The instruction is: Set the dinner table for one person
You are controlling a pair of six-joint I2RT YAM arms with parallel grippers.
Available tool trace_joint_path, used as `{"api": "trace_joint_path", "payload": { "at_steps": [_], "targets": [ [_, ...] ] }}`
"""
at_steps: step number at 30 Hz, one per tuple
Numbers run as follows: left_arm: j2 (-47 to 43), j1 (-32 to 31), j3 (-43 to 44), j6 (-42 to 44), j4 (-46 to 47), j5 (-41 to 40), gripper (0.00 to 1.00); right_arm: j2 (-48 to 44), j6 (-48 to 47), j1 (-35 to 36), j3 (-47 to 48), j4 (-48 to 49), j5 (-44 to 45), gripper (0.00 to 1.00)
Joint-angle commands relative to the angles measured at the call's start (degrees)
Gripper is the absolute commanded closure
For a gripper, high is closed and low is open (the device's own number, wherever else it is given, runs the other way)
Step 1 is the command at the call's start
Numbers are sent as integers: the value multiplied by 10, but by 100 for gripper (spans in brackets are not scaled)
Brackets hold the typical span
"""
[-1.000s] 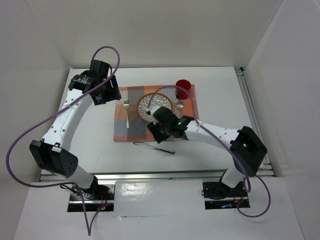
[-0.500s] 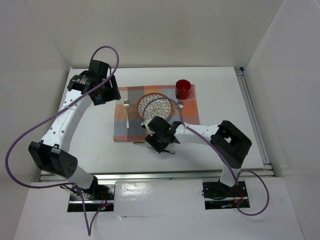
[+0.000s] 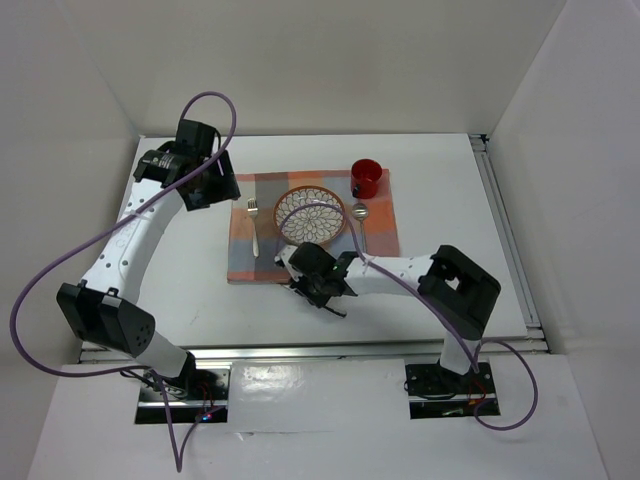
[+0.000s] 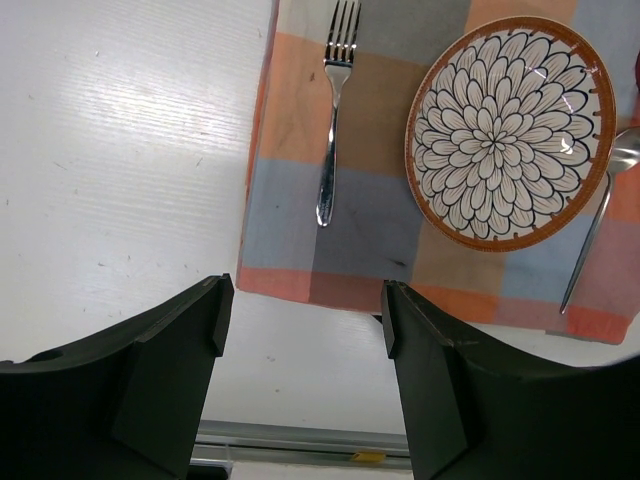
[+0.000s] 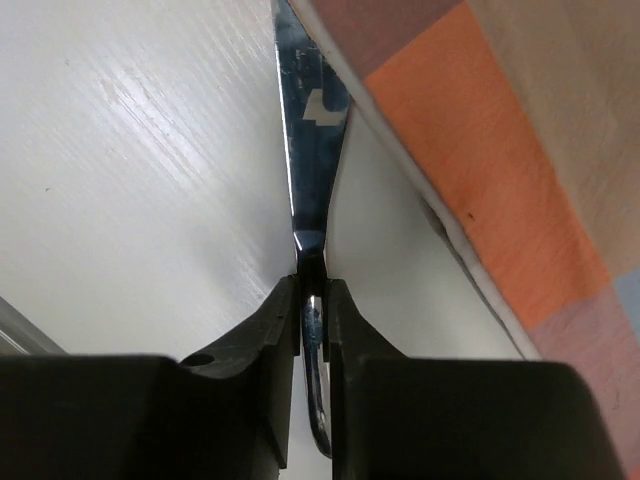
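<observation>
the right gripper (image 5: pixel 313 285) is shut thin on the knife (image 5: pixel 305 150), at the narrow neck where flat steel gives a hold. the blade runs up the frame over the bare dinner table (image 5: pixel 120 150), just beside the placemat (image 5: pixel 500 150) edge, probably bound for the cloth. the left gripper (image 4: pixel 302 310) hangs wide and empty at the bottom of its view, apart from the fork (image 4: pixel 333 110) and the 1 plate (image 4: pixel 510 130).

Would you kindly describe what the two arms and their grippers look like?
The left arm and right arm have white rounded link shells and black joint housings. A thin purple cable loops along each. The left gripper and right gripper have matte black, blocky fingers. No markings are readable.
</observation>
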Motion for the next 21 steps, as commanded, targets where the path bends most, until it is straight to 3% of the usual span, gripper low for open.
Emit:
{"api": "trace_joint_path", "payload": {
  "at_steps": [1,2,3,21],
  "targets": [
    [-23,3,-4,-9,8,0,22,14,1,21,-31,-1,-21,86],
    [-23,3,-4,-9,8,0,22,6,1,21,-31,-7,-21,98],
    [-23,3,-4,-9,8,0,22,0,1,27,-37,-7,-12,100],
    [-28,3,-10,-14,13,0,22,-125,-23,50,-25,-83,65,100]
  ]
}}
